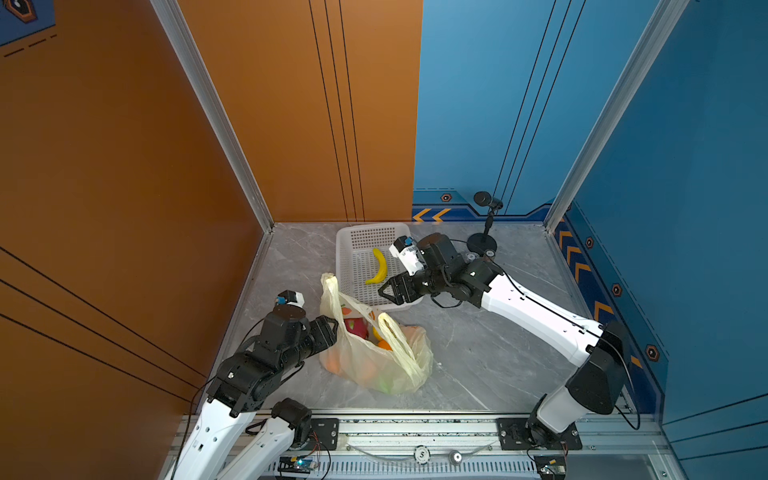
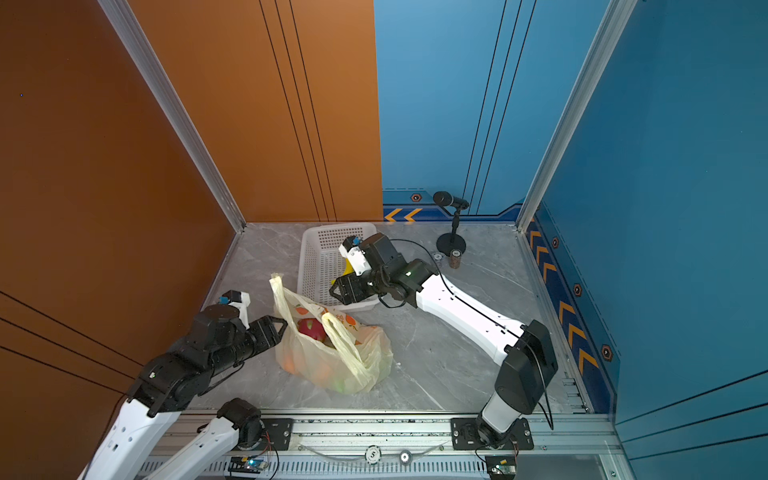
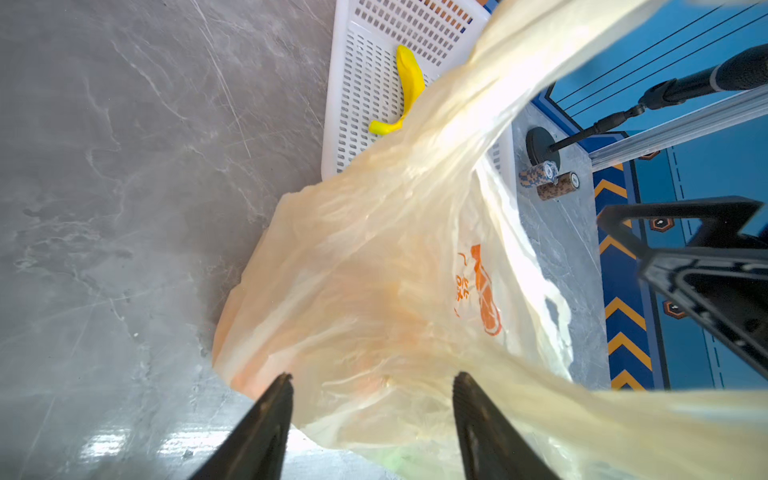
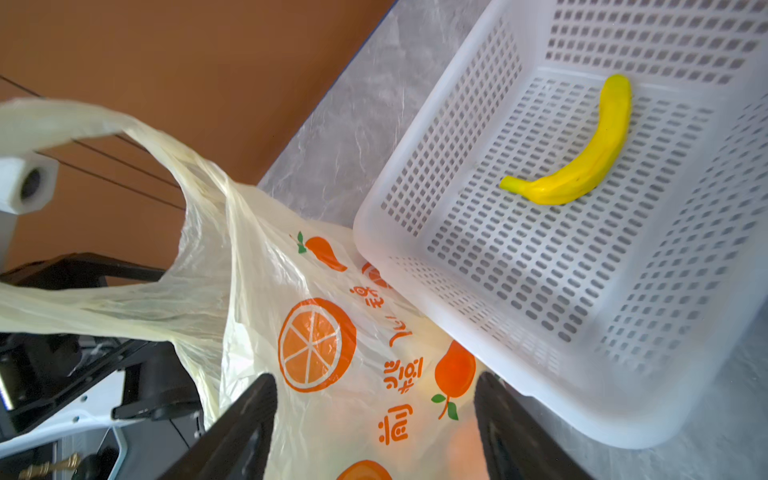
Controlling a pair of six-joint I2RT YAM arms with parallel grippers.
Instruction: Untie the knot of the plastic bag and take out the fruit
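Flanking the plastic bag [image 1: 376,361]: left pincer [image 1: 331,327], right pincer [image 1: 383,291], agape.

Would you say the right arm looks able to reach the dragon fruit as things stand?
Probably yes: the plastic bag lies open, the dragon fruit shows uncovered at its mouth, and the open right gripper hovers nearby; a loose handle lies beside it.

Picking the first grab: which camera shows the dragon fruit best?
Both top views: the dragon fruit lies bare in the bag's open mouth. Both wrist views show only the bag's plastic.
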